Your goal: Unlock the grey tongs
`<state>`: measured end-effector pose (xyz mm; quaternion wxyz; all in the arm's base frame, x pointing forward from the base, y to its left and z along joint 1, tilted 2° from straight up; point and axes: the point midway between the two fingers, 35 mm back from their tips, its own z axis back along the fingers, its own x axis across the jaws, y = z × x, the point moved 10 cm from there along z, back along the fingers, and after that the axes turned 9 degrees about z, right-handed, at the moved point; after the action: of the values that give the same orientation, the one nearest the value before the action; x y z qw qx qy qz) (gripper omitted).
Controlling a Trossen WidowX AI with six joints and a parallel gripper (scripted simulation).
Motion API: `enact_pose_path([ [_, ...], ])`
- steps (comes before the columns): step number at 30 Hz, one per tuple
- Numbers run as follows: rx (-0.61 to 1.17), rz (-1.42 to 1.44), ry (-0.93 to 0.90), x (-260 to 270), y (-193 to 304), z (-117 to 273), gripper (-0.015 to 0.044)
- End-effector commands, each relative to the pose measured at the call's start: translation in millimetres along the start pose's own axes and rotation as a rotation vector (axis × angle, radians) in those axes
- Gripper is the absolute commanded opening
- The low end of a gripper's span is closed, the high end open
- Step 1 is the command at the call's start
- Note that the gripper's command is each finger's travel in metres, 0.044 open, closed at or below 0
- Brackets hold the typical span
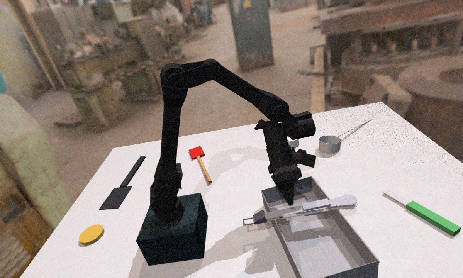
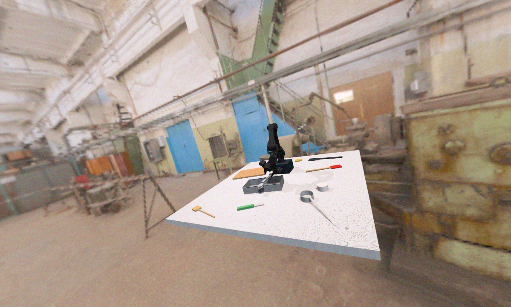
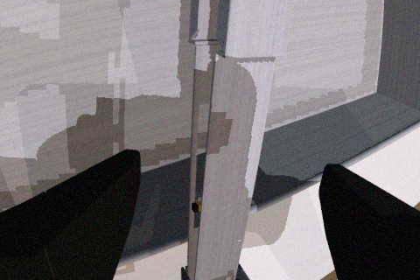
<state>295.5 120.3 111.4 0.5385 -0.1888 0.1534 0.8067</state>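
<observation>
The grey tongs [image 1: 316, 205] [image 2: 263, 184] [image 3: 229, 140] lie across the roasting tin [image 1: 359, 270] [image 2: 276, 186] [image 3: 400, 31], resting on its two long walls. Their arms are close together. The hinge end with its pull loop sticks out past the wall nearer the robot's base, the scalloped tips past the other wall. My gripper [image 1: 290, 203] [image 3: 233, 171] points down over the tongs, partly open. In the wrist view one finger is on each side of the tongs, with a gap on both sides. The wooden board [image 2: 248, 173] lies beside the tin, outside the top view.
A green-handled tool [image 1: 433, 218] [image 2: 245, 207] lies beyond the tin. A steel saucepan [image 1: 329, 146] [image 2: 306, 197] and a short cylinder [image 2: 322, 187] stand off to one side. A red-headed tool [image 1: 196, 152] [image 2: 335, 166], a black spatula [image 1: 115, 198] and a yellow disc [image 1: 92, 234] lie around the base.
</observation>
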Motion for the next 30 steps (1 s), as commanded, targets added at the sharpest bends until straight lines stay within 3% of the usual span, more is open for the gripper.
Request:
enact_pose_path([
  [1, 0.012, 0.01, 0.0, 1, 1, -10, 0.026],
  [30, 0.012, 0.011, 0.002, 0, 3, -58, 0.026],
])
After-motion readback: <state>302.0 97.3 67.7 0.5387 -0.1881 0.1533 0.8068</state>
